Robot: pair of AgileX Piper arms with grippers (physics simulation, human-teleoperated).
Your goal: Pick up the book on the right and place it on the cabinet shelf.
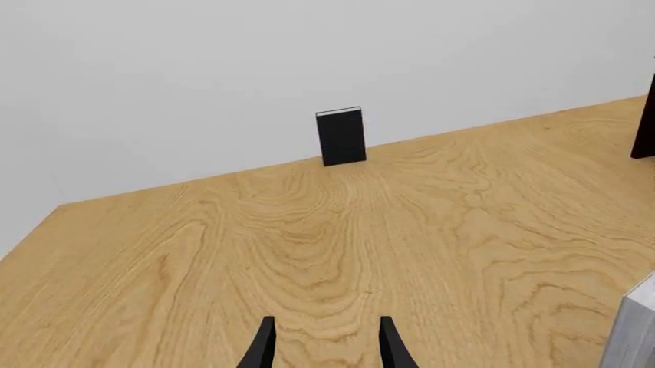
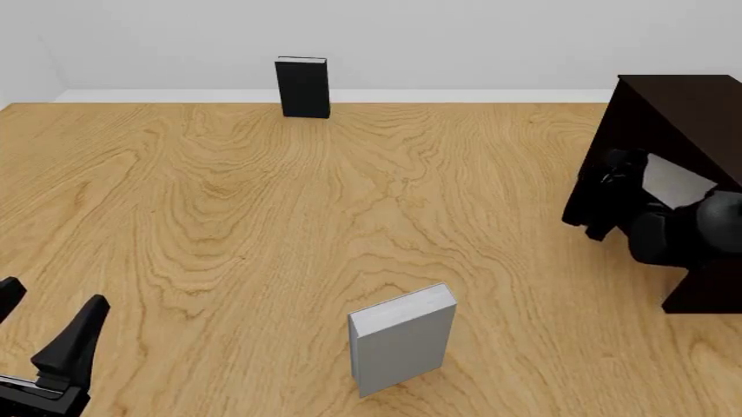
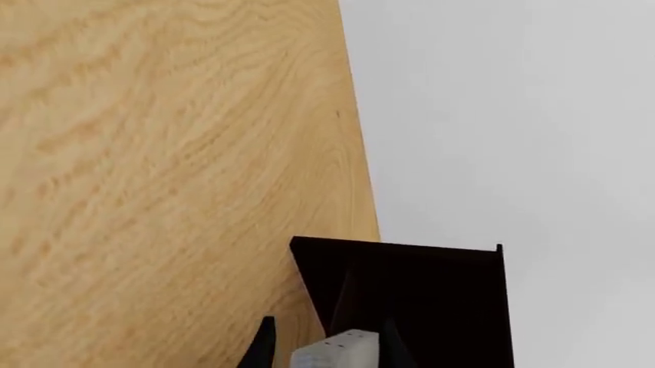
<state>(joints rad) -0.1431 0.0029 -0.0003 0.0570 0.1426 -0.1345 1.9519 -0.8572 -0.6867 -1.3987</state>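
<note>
Now your right pincer [image 3: 322,349] gripped the plain light-grey thick book [image 3: 333,353] at the dark brown cabinet shelf [image 3: 430,299]; level it before releasing.

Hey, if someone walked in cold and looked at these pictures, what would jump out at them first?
Probably the dark cabinet at the table's right edge, where the right tool holds a light-grey book against its open front. Next, a second grey book standing upright near the front centre of the wooden table. Last, a black book upright at the far edge, while the left tool hangs open at the near left.
</note>
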